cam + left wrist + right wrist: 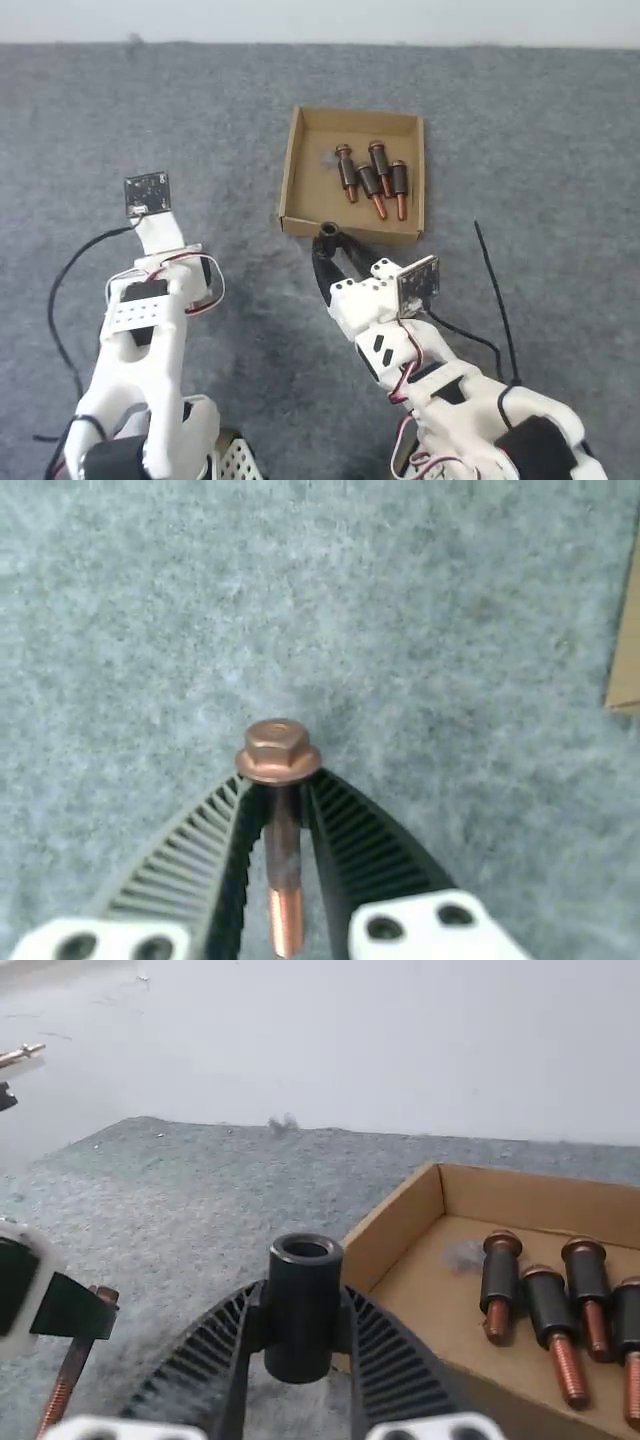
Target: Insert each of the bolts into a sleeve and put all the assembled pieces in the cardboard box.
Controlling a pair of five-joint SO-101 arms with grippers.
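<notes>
My left gripper (280,780) is shut on a copper bolt (278,752), its hex head sticking out past the fingertips above the grey carpet. My right gripper (302,1298) is shut on a black sleeve (302,1345), held upright with its open bore facing up. In the high view that sleeve (327,231) hangs just in front of the cardboard box (290,165). Several assembled pieces (372,180) lie inside the box. The right wrist view also catches the left arm's bolt (68,1375) off to one side of the sleeve.
Grey carpet (520,130) covers the table. The left arm (150,300) stands well left of the box, and a corner of the box (625,660) shows in the left wrist view. Black cables (495,290) trail beside the right arm.
</notes>
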